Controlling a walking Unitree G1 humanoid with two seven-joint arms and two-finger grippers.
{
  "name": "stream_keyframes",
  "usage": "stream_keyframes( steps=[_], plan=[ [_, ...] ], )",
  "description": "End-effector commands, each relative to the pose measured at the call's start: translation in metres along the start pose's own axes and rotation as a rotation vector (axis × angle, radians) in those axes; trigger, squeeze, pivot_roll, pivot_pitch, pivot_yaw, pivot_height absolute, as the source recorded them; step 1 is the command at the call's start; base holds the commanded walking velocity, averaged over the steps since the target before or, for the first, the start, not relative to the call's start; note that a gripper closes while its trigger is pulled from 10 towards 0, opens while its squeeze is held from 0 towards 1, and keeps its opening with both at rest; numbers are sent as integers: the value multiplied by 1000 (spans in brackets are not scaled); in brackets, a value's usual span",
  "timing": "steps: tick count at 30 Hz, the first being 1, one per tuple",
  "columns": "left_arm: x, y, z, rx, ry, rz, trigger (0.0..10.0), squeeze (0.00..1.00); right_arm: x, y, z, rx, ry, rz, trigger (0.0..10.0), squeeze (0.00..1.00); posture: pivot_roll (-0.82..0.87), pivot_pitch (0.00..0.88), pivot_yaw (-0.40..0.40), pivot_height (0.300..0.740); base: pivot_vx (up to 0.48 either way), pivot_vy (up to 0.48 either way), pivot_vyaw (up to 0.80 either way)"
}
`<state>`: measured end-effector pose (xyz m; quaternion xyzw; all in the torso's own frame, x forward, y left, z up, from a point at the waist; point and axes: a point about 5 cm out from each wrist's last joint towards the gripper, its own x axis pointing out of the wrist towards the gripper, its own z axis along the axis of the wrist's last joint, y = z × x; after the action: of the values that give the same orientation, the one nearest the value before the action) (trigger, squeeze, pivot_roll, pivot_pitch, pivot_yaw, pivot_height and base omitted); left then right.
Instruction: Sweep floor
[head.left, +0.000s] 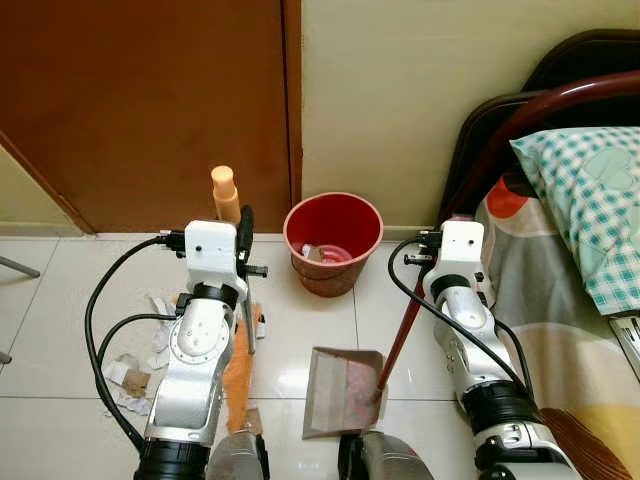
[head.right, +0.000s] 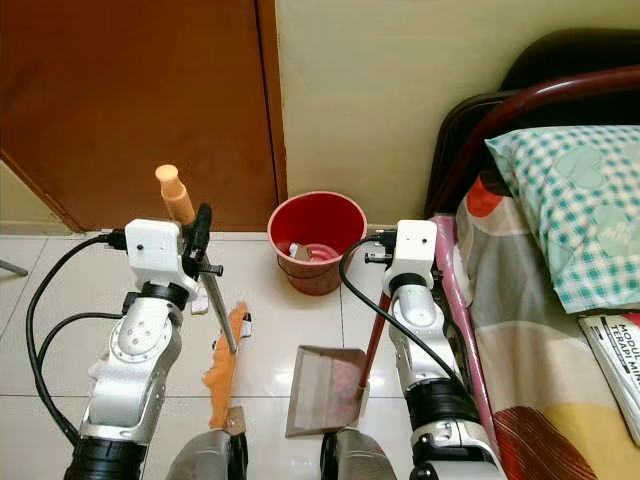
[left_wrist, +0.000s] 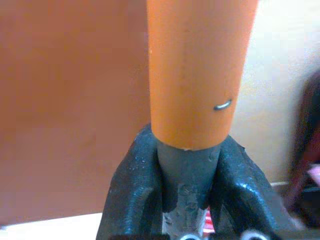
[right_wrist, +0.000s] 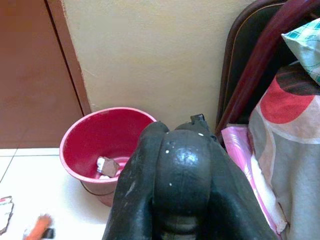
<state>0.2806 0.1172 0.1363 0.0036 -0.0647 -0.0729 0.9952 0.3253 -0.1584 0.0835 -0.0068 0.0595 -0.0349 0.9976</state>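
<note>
My left gripper is shut on the grey shaft just under the orange grip of a broom. The broom stands upright, its grip top above my left wrist and its orange bristles on the tiles below. My right gripper is shut on the black top end of a dustpan handle. That dark red handle slants down to the grey dustpan, which rests flat on the floor between my arms. A red bucket with some scraps inside stands by the wall ahead.
Torn paper scraps lie on the tiles left of my left arm. A bed with a checked pillow and a dark red frame lies close on the right. A brown door is ahead on the left.
</note>
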Motion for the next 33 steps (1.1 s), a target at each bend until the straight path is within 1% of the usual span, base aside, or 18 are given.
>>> stream_keyframes(
  steps=[1, 3, 4, 6, 7, 10, 12, 13, 15, 17, 18, 21, 23, 24, 25, 26, 29, 33],
  plan=[
    [0, -17, 5, -112, -6, -123, 10000, 0, 1, 0, 0, -2, -2, -4, 10000, 0, -3, 156, -28, 740, 0, 0, 0],
    [-4, -26, 1, -145, 29, -234, 10000, 0, 1, 0, 0, -1, 0, -6, 10000, 0, -3, 156, -28, 740, 0, 0, 0],
    [-7, -28, -1, -149, 43, -268, 10000, 0, 1, 0, -1, -1, 1, -6, 10000, 0, 0, 159, -27, 740, 0, 0, 0],
    [-12, -28, -7, -156, 82, -308, 10000, 0, 0, 0, -1, -3, 3, -7, 10000, 0, 0, 159, -27, 740, 0, 0, 0],
    [-19, -27, -12, -161, 124, -361, 10000, 0, 1, 0, -1, -7, 6, -8, 10000, 0, -1, 161, -27, 740, 0, 0, 0],
    [-24, -26, -15, -173, 147, -402, 10000, 0, 0, 0, -1, -8, 8, -7, 10000, 0, 0, 164, -28, 740, 0, 0, 0],
    [-27, -26, -15, -204, 161, -436, 10000, 0, 0, 0, -1, -8, 11, -7, 10000, 0, 1, 166, -29, 740, 0, 0, 0],
    [-29, -26, -14, -233, 167, -467, 10000, 0, 1, 0, -2, -8, 13, -5, 10000, 0, 2, 166, -29, 740, 0, 0, 0],
    [-28, -26, -12, -238, 163, -473, 10000, 0, 1, 0, -2, -9, 14, -3, 10000, 0, 2, 167, -31, 740, 0, 0, 0],
    [-23, -25, -5, -262, 134, -459, 10000, 0, 1, 0, -2, -9, 16, -1, 10000, 0, 2, 167, -31, 740, 0, 0, 0],
    [-23, -25, -5, -262, 134, -459, 10000, 0, 1, 0, -2, -9, 16, -1, 10000, 0, 2, 167, -31, 740, 0, 0, 0],
    [-8, -12, 7, -236, 50, -326, 10000, 0, 1, 0, -2, -9, 18, 2, 10000, 0, 2, 167, -31, 740, 0, 0, 0],
    [1, 4, 16, -223, 0, -202, 10000, 0, 1, 0, -2, -6, 20, 5, 10000, 0, 2, 167, -31, 740, 0, 0, 0],
    [1, 4, 16, -223, 0, -202, 10000, 0, 1, 0, -2, -6, 20, 5, 10000, 0, 2, 167, -31, 740, 0, 0, 0],
    [6, 15, 20, -209, -17, -141, 10000, 0, 1, 0, -2, -5, 22, 7, 10000, 0, -3, 165, -31, 740, 0, 0, 0],
    [10, 28, 24, -173, -35, -82, 10000, 0, 2, 1, -2, -4, 23, 10, 10000, 0, -3, 165, -31, 740, 0, 0, 0],
    [13, 49, 28, -104, -50, -30, 10000, 0, 1, 1, -3, -6, 25, 20, 10000, 0, -3, 165, -31, 740, 0, 0, 0],
    [11, 62, 25, -27, -28, -15, 10000, 0, 1, 2, -3, -4, 26, 24, 10000, 0, -3, 165, -31, 740, 0, 0, 0]
  ],
)
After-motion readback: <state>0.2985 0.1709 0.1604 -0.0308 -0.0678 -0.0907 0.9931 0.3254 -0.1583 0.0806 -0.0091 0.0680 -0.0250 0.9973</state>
